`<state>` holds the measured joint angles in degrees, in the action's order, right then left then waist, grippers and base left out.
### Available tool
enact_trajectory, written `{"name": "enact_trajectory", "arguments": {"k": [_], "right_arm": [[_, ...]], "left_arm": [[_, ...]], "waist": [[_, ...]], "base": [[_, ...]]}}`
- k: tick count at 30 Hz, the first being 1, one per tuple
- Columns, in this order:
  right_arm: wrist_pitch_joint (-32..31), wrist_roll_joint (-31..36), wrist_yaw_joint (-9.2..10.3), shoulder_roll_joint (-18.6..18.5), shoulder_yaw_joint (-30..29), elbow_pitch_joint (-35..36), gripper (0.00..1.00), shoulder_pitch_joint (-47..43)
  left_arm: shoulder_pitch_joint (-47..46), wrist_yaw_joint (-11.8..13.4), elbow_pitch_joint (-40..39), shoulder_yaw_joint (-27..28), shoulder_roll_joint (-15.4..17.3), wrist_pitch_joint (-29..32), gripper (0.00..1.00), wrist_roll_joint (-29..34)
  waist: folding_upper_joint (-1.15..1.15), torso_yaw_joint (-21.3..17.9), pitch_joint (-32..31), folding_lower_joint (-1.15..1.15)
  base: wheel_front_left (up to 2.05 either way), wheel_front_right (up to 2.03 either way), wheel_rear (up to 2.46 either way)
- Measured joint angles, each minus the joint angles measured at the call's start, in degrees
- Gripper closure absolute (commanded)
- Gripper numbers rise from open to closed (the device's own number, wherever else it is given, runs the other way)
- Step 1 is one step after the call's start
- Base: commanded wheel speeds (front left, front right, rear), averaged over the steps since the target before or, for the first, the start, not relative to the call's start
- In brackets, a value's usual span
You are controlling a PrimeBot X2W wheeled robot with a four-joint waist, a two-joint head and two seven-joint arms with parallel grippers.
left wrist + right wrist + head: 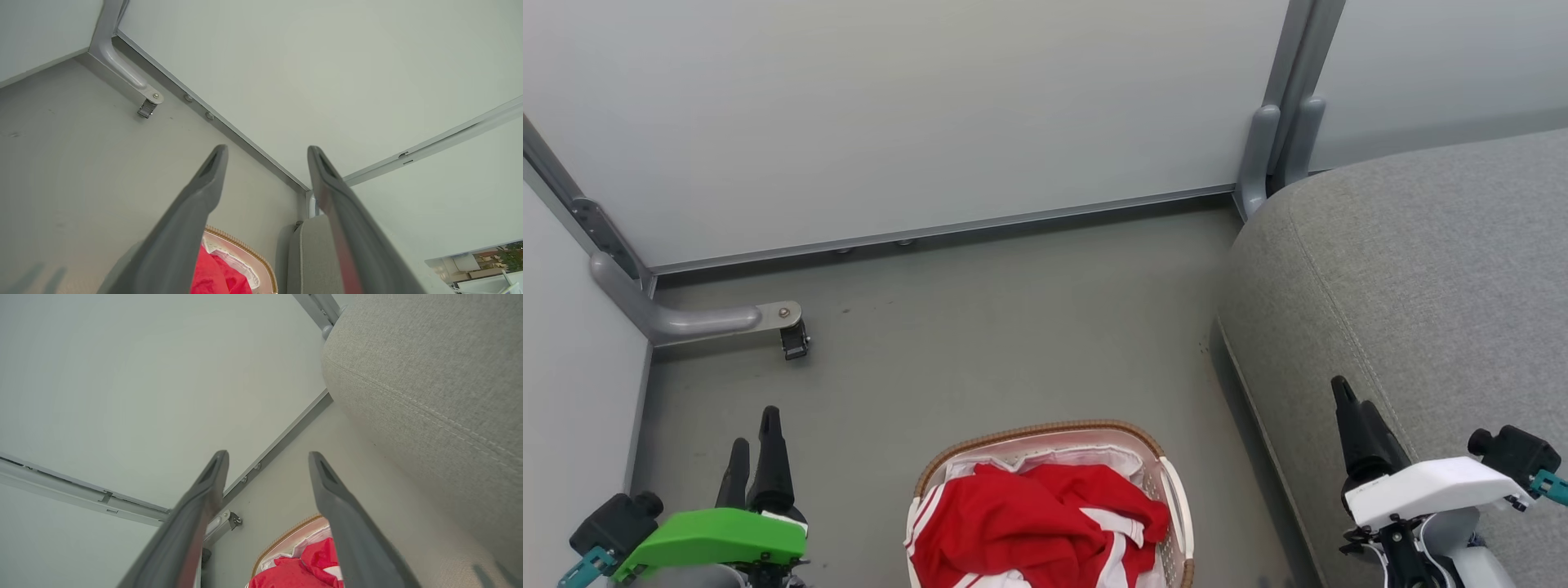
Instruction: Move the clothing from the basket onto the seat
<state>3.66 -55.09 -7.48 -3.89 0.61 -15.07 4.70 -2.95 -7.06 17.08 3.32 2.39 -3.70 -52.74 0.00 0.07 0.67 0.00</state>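
Two grippers, neither holding anything: in the wrist views the left gripper [267,150] and the right gripper [267,455] each have their dark fingers spread wide, with floor, wall and part of the basket in view between them. The clothing [1029,523] is heaped in the basket [1045,426] at the bottom centre of the head view, on the floor [980,343]. The frame's lower edge cuts off the basket's near part. The seat [1421,269] fills the right side of that frame, bare, its front edge near the basket.

My worry is the grab itself. The red heap lies on a white sheet [1115,461] showing along the far rim, and a deep pinch could catch sheet and garment together. The garments look tangled, so one may trail another over the rim, and the basket looks light enough to slide or tip if fabric snags. A shallow pinch could let go halfway across and drop the load on the floor.

Pale wall panels [931,106] run across the top, and a grey metal foot [719,320] sits at mid left, well apart from the basket. Nothing lies between basket and seat, but the seat's rounded edge looks higher than the basket rim, so I judge the load must be lifted clear of it.
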Motion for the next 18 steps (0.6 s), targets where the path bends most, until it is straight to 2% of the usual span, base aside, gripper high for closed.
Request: {"name": "enact_trajectory", "arguments": {"k": [6, 18], "right_arm": [[1.08, 6.06, 0.00, 0.07, -0.26, 0.63, 0.00, -0.02], [3.19, 15.38, 0.00, -0.11, 0.71, 1.33, 0.00, -0.03]], "left_arm": [[0.01, 1.29, 0.03, -1.07, 0.02, -1.14, 0.00, 6.79], [0.08, 2.34, 0.04, -2.36, 0.04, -3.18, 0.00, 15.45]], "waist": [[0.00, 0.07, 0.12, 0.00], [0.00, 0.30, 0.30, 0.00]], "base": [[0.00, 0.00, 0.00], [0.00, 0.00, 0.00]]}}
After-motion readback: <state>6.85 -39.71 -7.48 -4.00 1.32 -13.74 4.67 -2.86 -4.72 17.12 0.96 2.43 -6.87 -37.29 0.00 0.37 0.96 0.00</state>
